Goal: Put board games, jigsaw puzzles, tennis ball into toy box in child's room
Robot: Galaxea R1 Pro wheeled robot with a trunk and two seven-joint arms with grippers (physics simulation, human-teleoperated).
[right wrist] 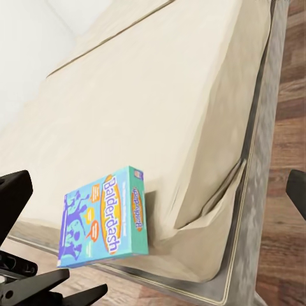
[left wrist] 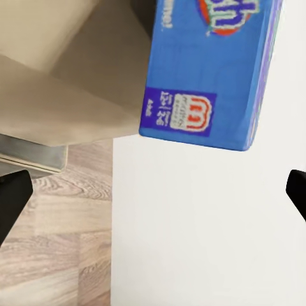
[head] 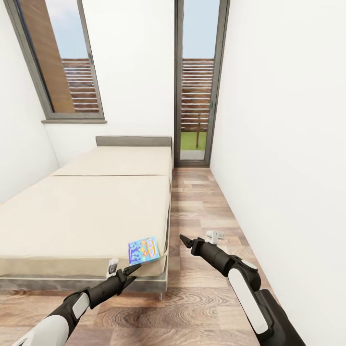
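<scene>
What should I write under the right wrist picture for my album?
A blue Balderdash board game lies at the beige bed's corner, above the left hand.

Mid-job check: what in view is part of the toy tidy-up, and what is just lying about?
Job:
- blue board game, lying at the near corner of the bed
- left gripper, jaws open, just short of the game
- right gripper, jaws open

Lying about:
- window
</scene>
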